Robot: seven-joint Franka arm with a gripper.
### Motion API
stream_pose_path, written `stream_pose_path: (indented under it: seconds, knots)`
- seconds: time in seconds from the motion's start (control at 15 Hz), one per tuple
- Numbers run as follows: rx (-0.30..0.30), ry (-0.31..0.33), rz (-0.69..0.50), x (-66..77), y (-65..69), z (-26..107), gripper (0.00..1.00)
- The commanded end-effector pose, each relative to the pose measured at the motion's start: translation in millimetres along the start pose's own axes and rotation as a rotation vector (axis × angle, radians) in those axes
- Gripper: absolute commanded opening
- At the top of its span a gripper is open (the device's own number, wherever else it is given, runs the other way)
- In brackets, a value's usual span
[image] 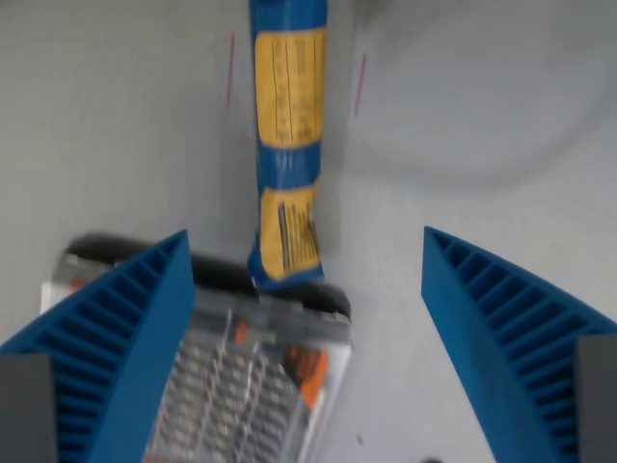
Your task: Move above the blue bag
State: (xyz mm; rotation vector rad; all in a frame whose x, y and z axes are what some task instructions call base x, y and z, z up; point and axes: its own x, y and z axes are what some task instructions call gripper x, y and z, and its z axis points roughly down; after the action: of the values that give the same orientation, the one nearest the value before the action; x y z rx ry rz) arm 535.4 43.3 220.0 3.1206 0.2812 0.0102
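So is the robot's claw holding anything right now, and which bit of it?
No, nothing is held. The gripper is open, its blue fingers spread wide apart, with the blue bag lying on the table ahead, untouched.

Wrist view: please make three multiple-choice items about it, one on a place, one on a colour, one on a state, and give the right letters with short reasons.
1. Where does the blue bag lie?
A. at the top centre, running down toward the middle
B. in the lower corner at the wrist view's right
C. under the finger at the wrist view's right

2. What colour are the labels on the bag?
A. red
B. yellow
C. green

3. How does the gripper stand?
A. shut on the bag
B. shut on the clear case
C. open, holding nothing

Answers:
1 A: the bag reaches from the top edge to just above the clear case.
2 B: two yellow panels with dark print show on the blue wrap.
3 C: the blue fingers stand far apart, with nothing gripped between them.
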Motion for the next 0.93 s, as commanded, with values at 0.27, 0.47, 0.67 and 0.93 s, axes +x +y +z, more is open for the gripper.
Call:
stream_pose_path:
  seconds: [0.27, 0.47, 0.67, 0.93]
  knots:
    - [-0.092, -0.030, 0.081, 21.6, -6.0, 26.2, 1.00]
    - [-0.096, -0.022, 0.084, 25.6, -7.4, 41.5, 1.00]
    - [-0.097, -0.017, 0.079, 28.1, -8.6, 56.7, 1.00]
    - [-0.101, -0.016, 0.073, 30.0, -10.0, 71.6, 1.00]
